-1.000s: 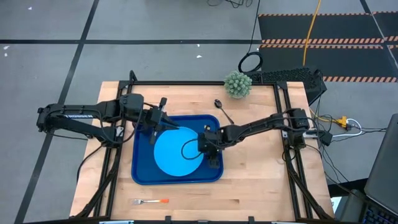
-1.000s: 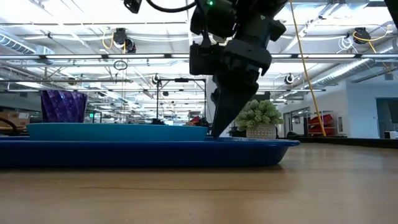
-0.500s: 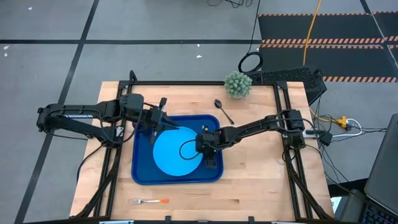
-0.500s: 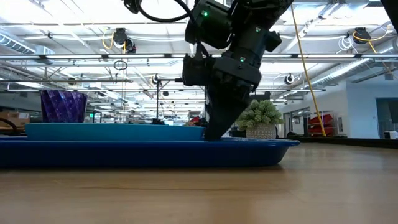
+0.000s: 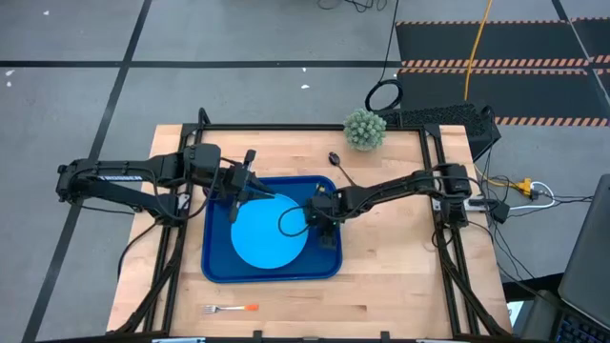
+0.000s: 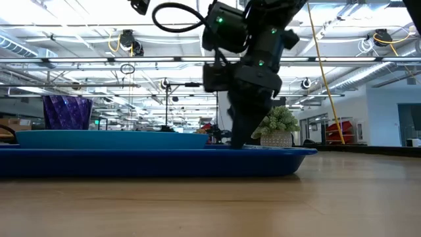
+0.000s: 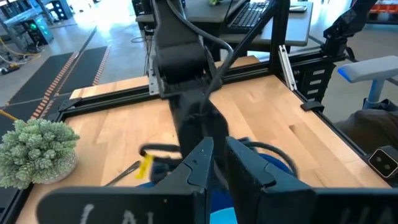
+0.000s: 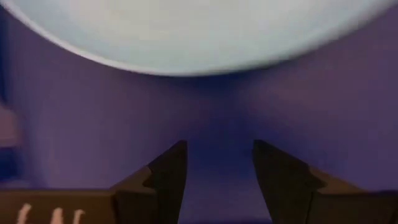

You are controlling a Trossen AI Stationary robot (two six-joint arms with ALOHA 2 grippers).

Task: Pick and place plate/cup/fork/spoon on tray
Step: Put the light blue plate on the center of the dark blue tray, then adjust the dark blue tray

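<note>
The dark blue tray point(image 5: 272, 270) lies mid-table with the light-blue plate point(image 5: 270, 234) flat in it. My right gripper point(image 5: 320, 211) is open and low over the tray's right part. It points at the plate's right rim point(image 8: 186, 65) and stands apart from it. The tray's rim hides its fingertips in the low view point(image 6: 238, 135). My left gripper point(image 5: 250, 189) hovers over the tray's far left corner, open by a narrow gap point(image 7: 217, 149). The purple cup point(image 6: 67, 112) stands behind the plate, its base hidden. The spoon point(image 5: 341, 170) and the fork point(image 5: 232, 309) lie on the table.
A small potted plant point(image 5: 364, 130) stands at the table's far edge, just beyond the spoon. The fork lies near the front edge, left of centre. Bare wood shows to the tray's right and along the near side. A black frame runs along the table's edges.
My right gripper has gone a little toward the plate, then drawn back toward the table's right and far side, clear of the plate's rim. The plate has slid slightly toward the tray's left and lies flat.
</note>
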